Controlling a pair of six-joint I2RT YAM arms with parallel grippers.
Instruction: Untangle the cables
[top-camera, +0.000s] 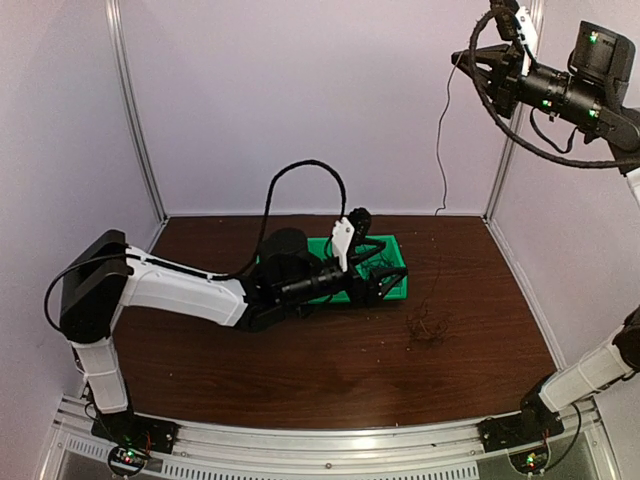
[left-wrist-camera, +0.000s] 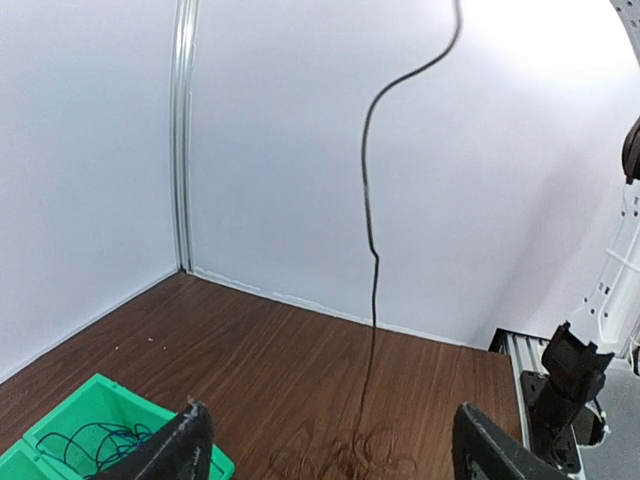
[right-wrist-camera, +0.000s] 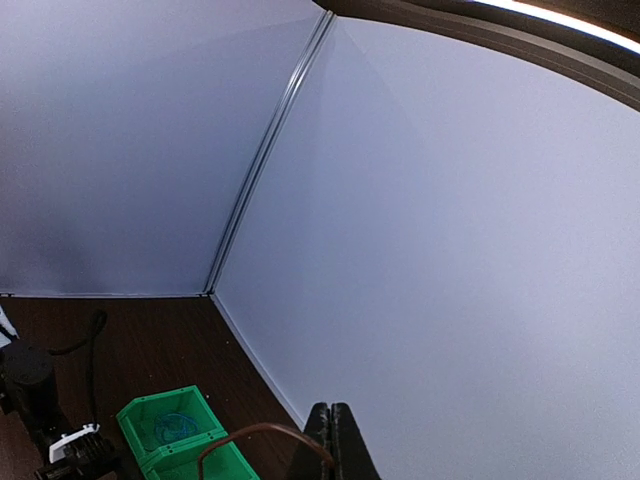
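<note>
A thin brown cable (top-camera: 441, 150) hangs from my raised right gripper (top-camera: 460, 58) down to a small tangle of cables (top-camera: 428, 330) on the brown table right of the green bin (top-camera: 396, 243). In the right wrist view the right gripper (right-wrist-camera: 341, 410) is shut, with the cable (right-wrist-camera: 250, 436) looping out of its tips. My left gripper (top-camera: 383, 280) hovers low over the bin's right end. In the left wrist view it (left-wrist-camera: 330, 410) stands wide open with nothing between its fingers; the hanging cable (left-wrist-camera: 370, 250) and the tangle (left-wrist-camera: 350, 458) lie ahead. A blue cable (left-wrist-camera: 100, 440) lies coiled in the bin (left-wrist-camera: 95, 400).
White walls close the table at the back and both sides, with metal posts (top-camera: 135, 110) in the corners. The right arm's base (left-wrist-camera: 565, 385) stands at the near right edge. The bin (right-wrist-camera: 170, 405) has compartments.
</note>
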